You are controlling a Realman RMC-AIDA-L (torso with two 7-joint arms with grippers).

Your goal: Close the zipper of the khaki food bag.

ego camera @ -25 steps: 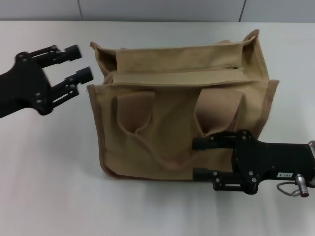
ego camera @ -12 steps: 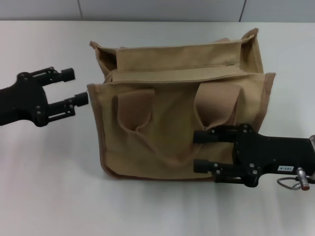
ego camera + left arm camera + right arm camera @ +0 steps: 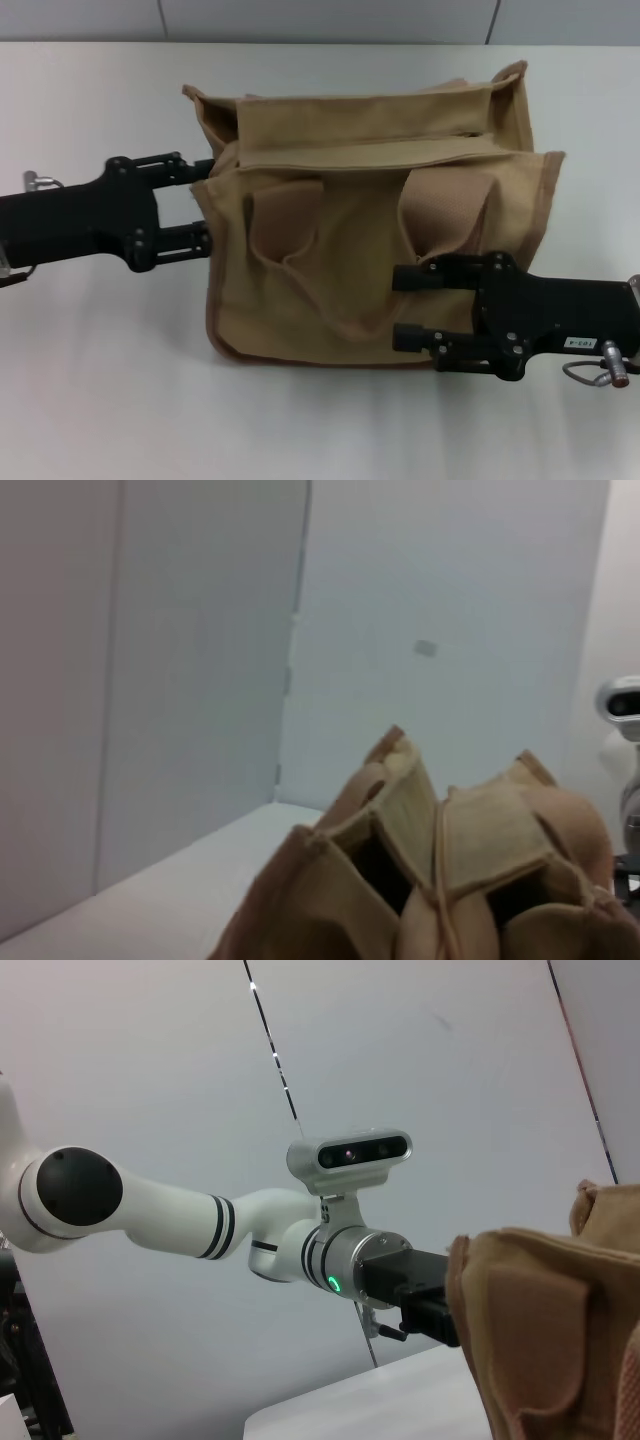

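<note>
Overhead, the khaki food bag point(image 3: 375, 225), boxy tan canvas with brown piping, stands on the white table point(image 3: 100, 400). The left gripper point(image 3: 205, 205) has its spread fingers against the bag's end wall. The right gripper point(image 3: 405, 305) hovers with parted fingers at the front panel below one end of the handle point(image 3: 440, 225).

Left wrist view: the folded end flaps point(image 3: 440, 830) are gaping; the zipper is not discernible.

Right wrist view: the left arm point(image 3: 230, 1230) meets the canvas.

Khaki food bag point(image 3: 330, 270): large boxy tan canvas tote with darker brown edge piping, standing upright on the white table point(image 3: 100, 380), one wide looped handle hanging against its near face. Its end flaps stand upright. Zipper point(image 3: 370, 145) runs lengthwise along the bag's top; pull tab not discernible.
</note>
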